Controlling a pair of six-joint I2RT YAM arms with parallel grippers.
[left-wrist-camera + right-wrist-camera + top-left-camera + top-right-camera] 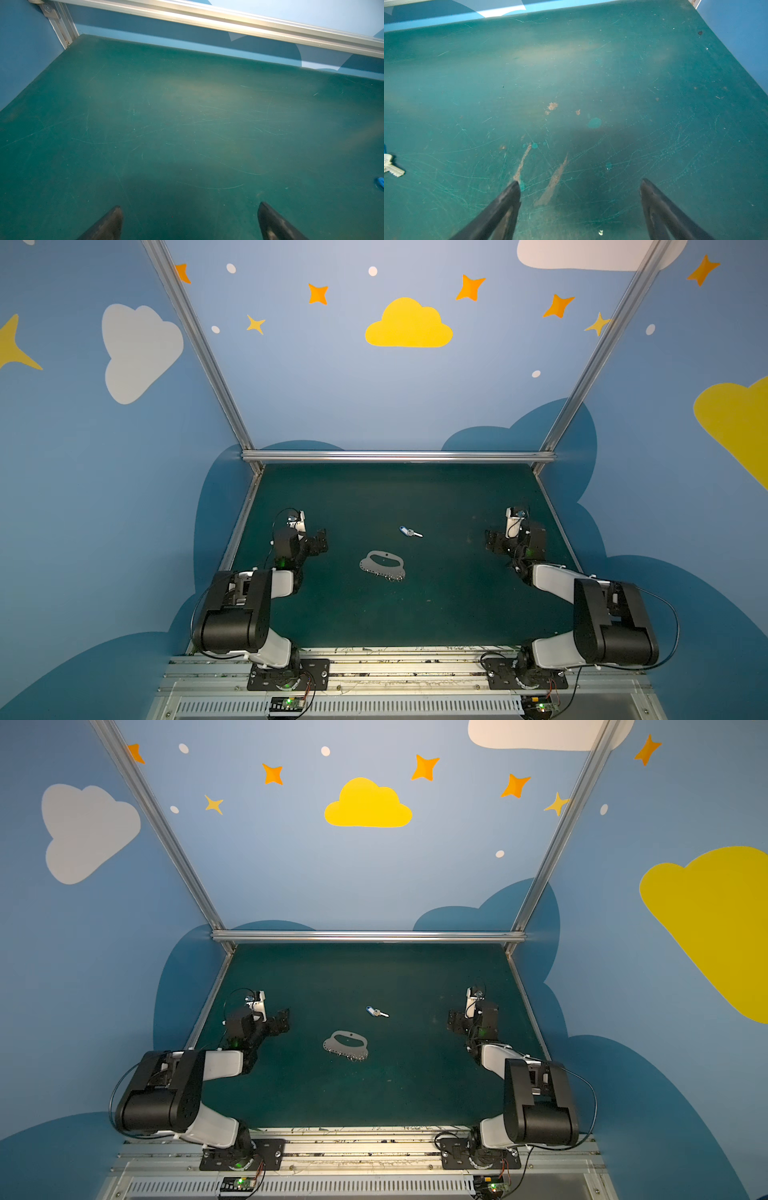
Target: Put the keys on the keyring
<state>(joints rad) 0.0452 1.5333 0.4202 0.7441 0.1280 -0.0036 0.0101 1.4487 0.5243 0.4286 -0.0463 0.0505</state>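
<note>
Fingers (108, 224) of the left gripper (320, 541) and right gripper (492, 541) stand wide apart, empty, at either side of the mat (374, 497); nothing seems begun, and the key (410, 532), lying near but farther back and right of the keyring (382, 566), likely needs pinching first.

My worktop (415, 614) is a dark green mat filling the lower centre of both top views. A horizontal aluminium bar (399, 456) runs along its far edge. From the bar's ends a left post (199, 348) and a right post (602, 348) slant up toward the upper corners of the frame. The walls (332, 398) around me are blue. They carry a yellow cloud (409, 325) at upper centre, a white cloud (139, 352) at upper left and orange stars (318, 294) along the top. A slotted metal panel (374, 707) lies at the bottom edge. In the right wrist view the mat shows fine scratches and brown scuff marks (552, 187).
</note>
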